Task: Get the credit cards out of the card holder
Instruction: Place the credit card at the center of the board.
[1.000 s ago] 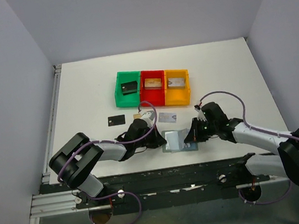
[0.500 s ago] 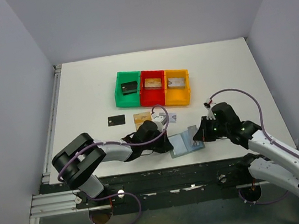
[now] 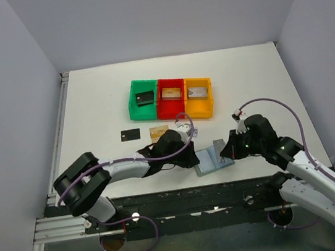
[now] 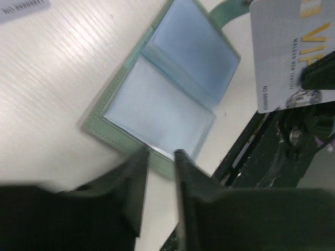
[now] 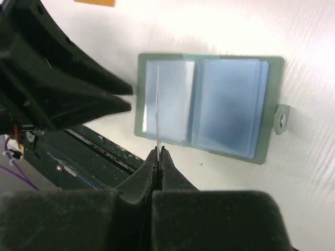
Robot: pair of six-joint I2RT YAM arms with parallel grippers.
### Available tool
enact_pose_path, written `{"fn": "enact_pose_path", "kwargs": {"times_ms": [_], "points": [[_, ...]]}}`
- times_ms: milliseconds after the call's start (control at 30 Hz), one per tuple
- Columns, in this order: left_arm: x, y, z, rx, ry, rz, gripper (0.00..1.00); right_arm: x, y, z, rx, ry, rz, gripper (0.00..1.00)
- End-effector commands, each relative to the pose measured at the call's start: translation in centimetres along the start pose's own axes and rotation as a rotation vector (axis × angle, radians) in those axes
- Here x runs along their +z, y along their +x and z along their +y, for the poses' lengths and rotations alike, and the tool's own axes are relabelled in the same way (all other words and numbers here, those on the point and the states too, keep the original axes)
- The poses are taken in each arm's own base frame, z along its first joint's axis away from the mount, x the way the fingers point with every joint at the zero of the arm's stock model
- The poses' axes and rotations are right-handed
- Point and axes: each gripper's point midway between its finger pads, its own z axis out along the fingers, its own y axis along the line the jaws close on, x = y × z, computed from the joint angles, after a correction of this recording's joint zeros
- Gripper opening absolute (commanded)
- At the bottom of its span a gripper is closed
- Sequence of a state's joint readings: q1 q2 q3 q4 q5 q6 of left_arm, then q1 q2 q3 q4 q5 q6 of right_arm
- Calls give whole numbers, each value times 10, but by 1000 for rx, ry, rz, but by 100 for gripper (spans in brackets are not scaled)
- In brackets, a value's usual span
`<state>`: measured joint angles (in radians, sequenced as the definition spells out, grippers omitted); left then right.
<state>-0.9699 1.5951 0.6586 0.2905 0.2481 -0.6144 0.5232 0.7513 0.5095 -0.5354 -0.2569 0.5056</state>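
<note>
Two claws hang close together at the near edge of the table [image 3: 90, 111]. On the left claw [image 4: 159, 152] the fingers stand a narrow gap apart and grip nothing; the near rim of the card holder [image 4: 167, 99] lies right at their tips. It lies spread open between both claws, pale green outside, light blue pockets facing up. The right claw [image 5: 158, 149] is pinched tight on a silvery card [image 4: 288, 57] with gold lettering, held over the holder. Beyond the left claw, a black card [image 3: 130, 134] and a tan card [image 3: 159, 130] lie flat. Farther off, a green bin [image 3: 144, 113], a red bin [image 3: 172, 112] and a yellow bin [image 3: 198, 112] stand side by side.
</note>
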Motion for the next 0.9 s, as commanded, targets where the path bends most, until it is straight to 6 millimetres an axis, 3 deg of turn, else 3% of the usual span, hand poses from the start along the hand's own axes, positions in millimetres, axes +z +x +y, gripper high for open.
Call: {"fn": "enact_pose_path", "kwargs": {"times_ms": [0,67,167,267,367,533,867], "points": [[-47,-43,-8,35,-50,-183,55,-23,-16,13,-88,-33,-49,0],[-69,-54,-7,27,-59,-252,65,-27,-17,28,-131,-104,-31,0],[-98,-66,-9,24,-25,-337,72,-33,-16,61,-210,-265,33,0],[-124,-71,-31,90,131,-400,74,-43,-11,90,-298,-407,107,0],[-145,-65,-50,187,259,-445,74,-60,4,117,-339,-575,248,0],[-180,-59,-97,298,517,-519,74,-80,13,130,-411,-624,336,0],[-179,-47,-124,321,678,-360,63,-75,24,139,-475,-606,413,0]]}}
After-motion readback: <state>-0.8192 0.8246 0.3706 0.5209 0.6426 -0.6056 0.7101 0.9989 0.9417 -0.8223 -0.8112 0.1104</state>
